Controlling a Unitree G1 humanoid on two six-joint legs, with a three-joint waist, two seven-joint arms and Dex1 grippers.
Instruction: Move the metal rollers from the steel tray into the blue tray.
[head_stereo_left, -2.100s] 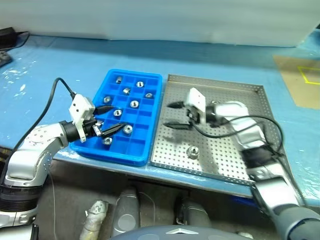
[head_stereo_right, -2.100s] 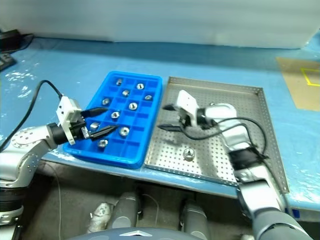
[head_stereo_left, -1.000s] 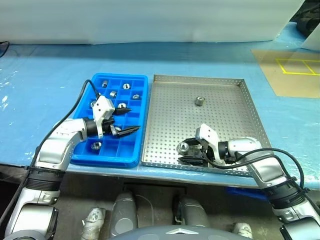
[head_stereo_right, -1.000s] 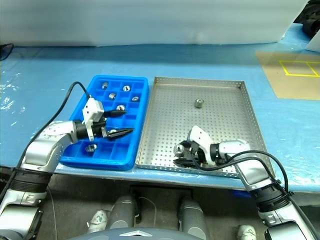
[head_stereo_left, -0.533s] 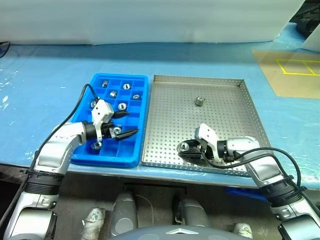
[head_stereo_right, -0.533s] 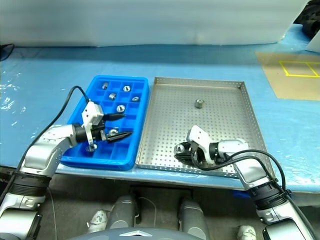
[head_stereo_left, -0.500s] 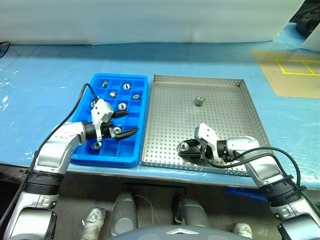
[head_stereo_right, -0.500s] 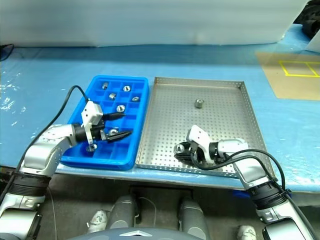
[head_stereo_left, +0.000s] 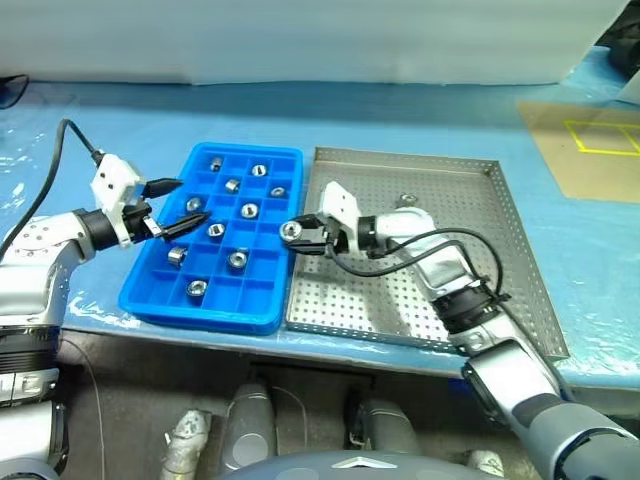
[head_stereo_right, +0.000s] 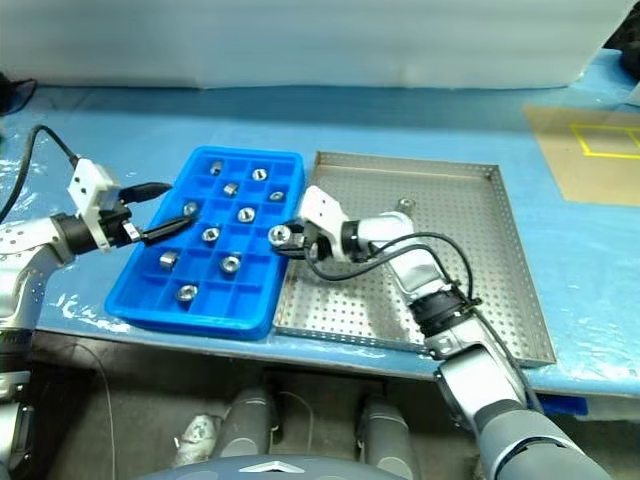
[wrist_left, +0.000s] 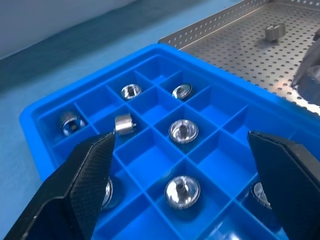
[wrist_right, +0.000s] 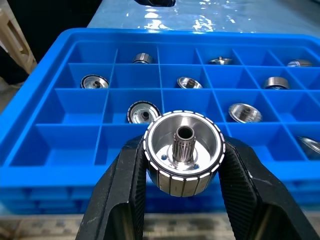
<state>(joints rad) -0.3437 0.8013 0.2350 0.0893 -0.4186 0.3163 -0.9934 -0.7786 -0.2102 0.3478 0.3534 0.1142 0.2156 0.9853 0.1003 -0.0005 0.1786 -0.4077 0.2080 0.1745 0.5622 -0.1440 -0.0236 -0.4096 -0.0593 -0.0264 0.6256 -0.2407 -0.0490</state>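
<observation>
My right gripper (head_stereo_left: 292, 232) is shut on a metal roller (wrist_right: 183, 152), a shiny cylinder with a central hole, held above the right rim of the blue tray (head_stereo_left: 160, 300). Several rollers (head_stereo_left: 238, 260) lie in the blue tray's square compartments. Another roller (head_stereo_left: 407, 201) rests near the far side of the perforated steel tray (head_stereo_left: 500, 260), which lies right of the blue tray. My left gripper (head_stereo_left: 190, 200) hangs open and empty over the blue tray's left rim, its fingers (wrist_left: 85, 185) spread wide above the compartments.
Both trays sit side by side on a blue-covered table (head_stereo_left: 420, 120), close to its front edge. A brown board with yellow tape (head_stereo_left: 590, 150) lies at the far right. A black cable (head_stereo_left: 45, 180) runs from my left wrist.
My right gripper shut on a roller at the steel tray's front, lifted it and carried it left to the blue tray's right rim. My left gripper drew back left, staying open.
</observation>
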